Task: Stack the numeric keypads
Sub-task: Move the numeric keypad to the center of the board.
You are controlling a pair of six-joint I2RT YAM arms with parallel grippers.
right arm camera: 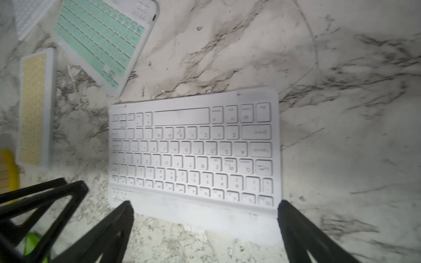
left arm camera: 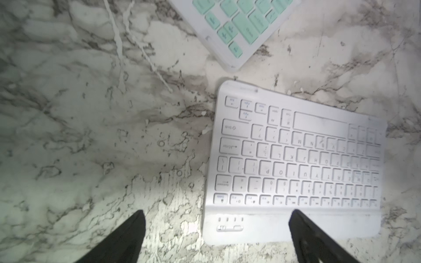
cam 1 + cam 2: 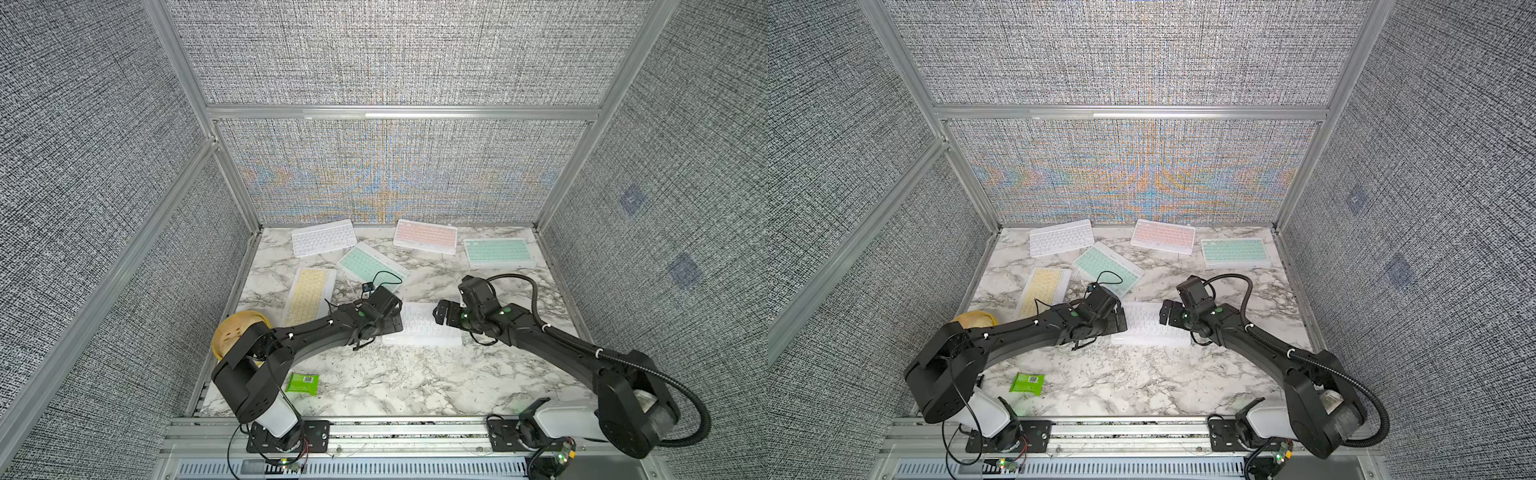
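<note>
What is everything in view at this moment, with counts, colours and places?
white keypads: two, white keys; one back left, one central between the arms.
mint keypads: two, mint green keys; one mid-table, one back right.
pink keypad: one, pink keys; back centre.
yellow keypad: one, pale yellow keys; left side.
green packet: one, green; front left.
basket: one, yellow, round; left edge, partly behind the left arm.
table: one, marbled white and grey.
left pincer: black, open, above the central white keypad.
right pincer: black, open, above the same keypad.
</note>
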